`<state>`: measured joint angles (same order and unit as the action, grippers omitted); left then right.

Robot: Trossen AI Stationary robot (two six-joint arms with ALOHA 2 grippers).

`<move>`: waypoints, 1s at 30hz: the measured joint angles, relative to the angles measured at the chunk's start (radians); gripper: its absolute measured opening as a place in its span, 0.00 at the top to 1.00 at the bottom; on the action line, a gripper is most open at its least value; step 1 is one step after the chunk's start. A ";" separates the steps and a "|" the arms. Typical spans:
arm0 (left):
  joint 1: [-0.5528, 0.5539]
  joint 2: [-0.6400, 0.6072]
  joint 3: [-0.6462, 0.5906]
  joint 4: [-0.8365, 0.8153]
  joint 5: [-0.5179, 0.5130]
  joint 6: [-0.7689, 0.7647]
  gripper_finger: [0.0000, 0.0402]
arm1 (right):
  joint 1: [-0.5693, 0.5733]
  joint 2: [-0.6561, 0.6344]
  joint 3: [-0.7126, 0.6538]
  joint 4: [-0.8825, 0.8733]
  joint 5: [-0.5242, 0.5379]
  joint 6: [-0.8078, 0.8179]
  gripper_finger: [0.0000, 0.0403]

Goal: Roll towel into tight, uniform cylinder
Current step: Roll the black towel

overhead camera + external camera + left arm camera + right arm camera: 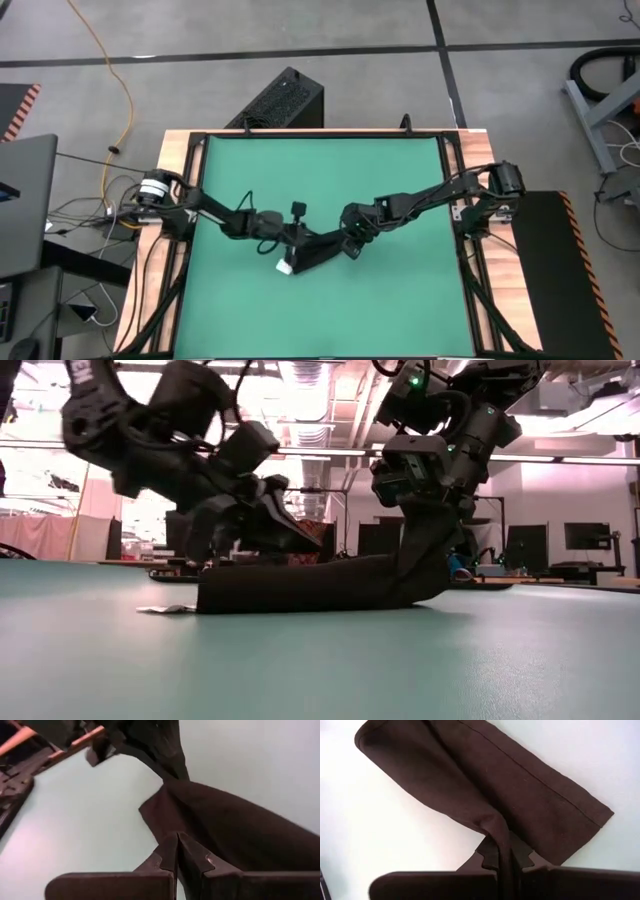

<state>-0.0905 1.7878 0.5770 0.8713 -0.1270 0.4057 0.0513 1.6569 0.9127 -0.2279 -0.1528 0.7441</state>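
Note:
The black towel [318, 252] lies on the green mat [400, 180] as a long low band [300, 585]. Its small white tag [285, 268] sticks out at the left end [165, 608]. The towel's right end rises off the mat to my right gripper [425, 530], which is shut on it [502, 847]. My left gripper [292, 243] is shut and hangs slanting just above the band's left end [215, 558]. In the left wrist view the cloth [240, 825] spreads behind its closed fingertips [177, 842]. My right gripper pinches a bunched fold at the towel's right end [492, 827] between its two fingers, coming from above and slanting down. That end is lifted [420, 565] while the rest of the towel lies on the mat. My left gripper's shut fingertips stand at the towel's edge [157, 827]; I cannot tell whether they touch it.
A black ribbed box [280, 100] stands past the mat's far edge. The mat sits in a wooden frame with black rails [185, 200]. A dark flat panel [25, 200] and cables lie off the table's left side. Green mat shows on the near and far sides of the towel.

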 joint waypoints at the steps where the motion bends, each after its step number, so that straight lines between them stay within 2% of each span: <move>1: 0.011 0.008 0.012 -0.013 0.018 0.006 1.00 | 0.000 0.000 0.000 0.000 0.000 0.000 0.95; 6: 0.026 0.071 0.072 -0.031 0.143 -0.014 1.00 | 0.000 0.000 0.000 0.004 0.000 -0.008 0.95; 11: 0.006 0.178 0.123 -0.038 0.149 -0.020 1.00 | 0.000 0.000 0.000 0.004 -0.003 -0.008 0.95; 16: -0.001 0.236 0.138 -0.026 0.160 -0.075 1.00 | 0.011 0.000 0.000 -0.003 -0.021 -0.008 0.95; 23: -0.014 0.242 0.140 -0.089 0.255 -0.186 1.00 | -0.029 -0.001 0.001 -0.009 -0.110 -0.005 0.95; 30: -0.066 0.241 0.140 -0.102 0.221 -0.203 1.00 | -0.088 0.000 0.001 -0.018 -0.123 -0.043 0.95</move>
<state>-0.1568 2.0289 0.7170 0.7692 0.0942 0.2028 -0.0366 1.6566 0.9134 -0.2459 -0.2760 0.7010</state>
